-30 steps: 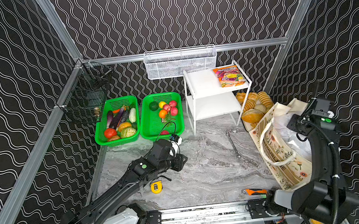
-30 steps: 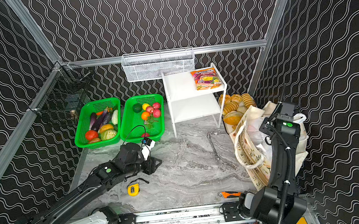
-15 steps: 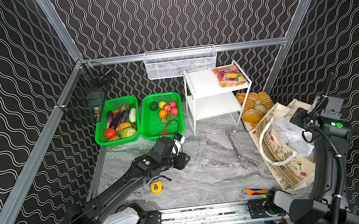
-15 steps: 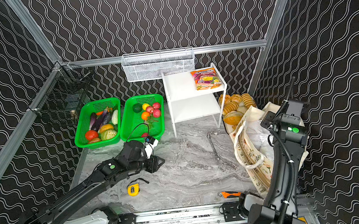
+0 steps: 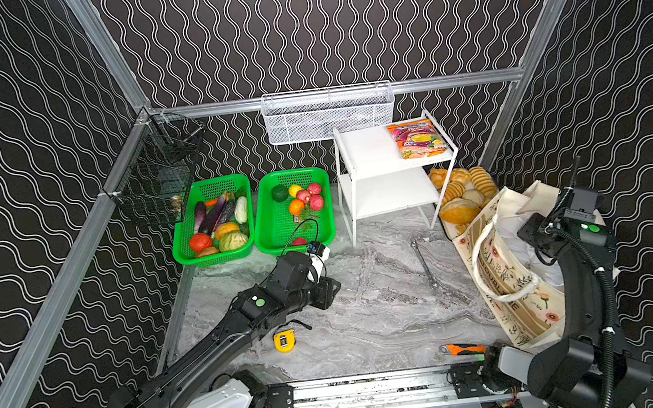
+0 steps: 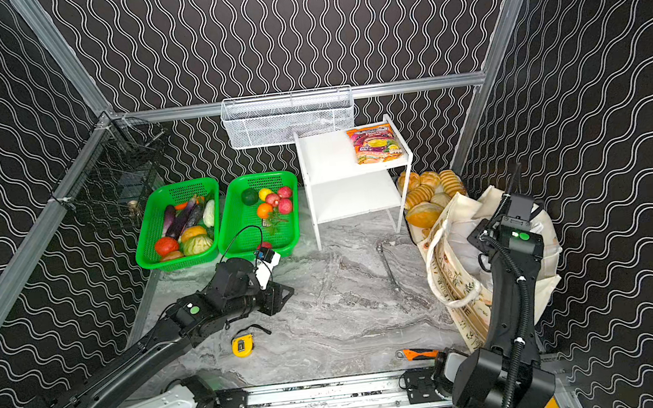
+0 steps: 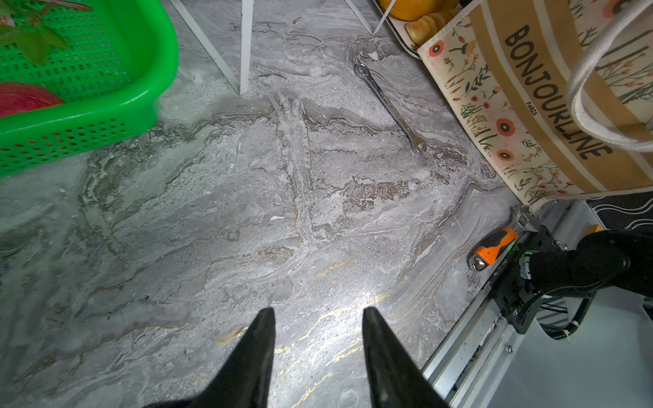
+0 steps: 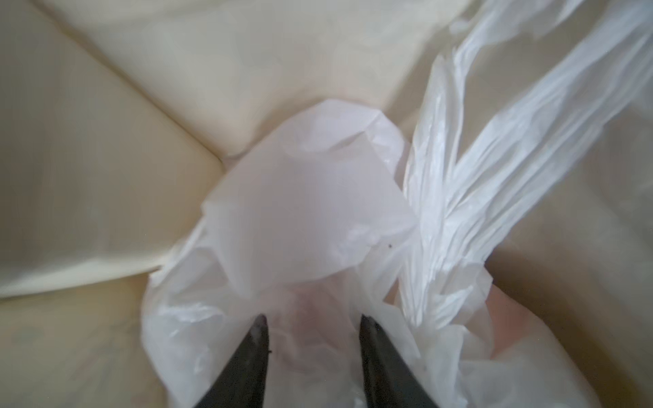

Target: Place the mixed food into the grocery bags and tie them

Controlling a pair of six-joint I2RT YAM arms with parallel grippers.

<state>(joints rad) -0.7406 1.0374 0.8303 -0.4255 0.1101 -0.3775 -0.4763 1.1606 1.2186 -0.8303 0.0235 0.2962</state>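
Note:
A cream tote (image 5: pixel 509 276) printed with flowers stands at the right wall, its strap handle (image 7: pixel 593 106) hanging free. A thin white plastic bag (image 8: pixel 311 197) lies inside it. My right gripper (image 8: pixel 312 326) reaches down into the tote, open, with the tips just above the plastic film. My left gripper (image 7: pixel 316 314) hovers open over bare marble floor (image 5: pixel 370 313) in the middle, holding nothing. Toy fruits (image 5: pixel 303 199) lie in a green basket (image 5: pixel 278 235). A pink-purple snack packet (image 5: pixel 416 139) rests on the white shelf (image 5: pixel 368 146).
A second green basket (image 5: pixel 183 250) holds toy vegetables. Bread loaves (image 5: pixel 461 193) are piled behind the tote. A wrench (image 5: pixel 423 261), a yellow tape measure (image 5: pixel 284 341) and an orange-handled tool (image 5: pixel 460 349) lie on the floor. A white wire basket (image 5: pixel 327 113) hangs on the back wall.
My right wrist swung out toward the right wall, then came back and lower over the tote's mouth. The left arm crept slightly to the right, then back.

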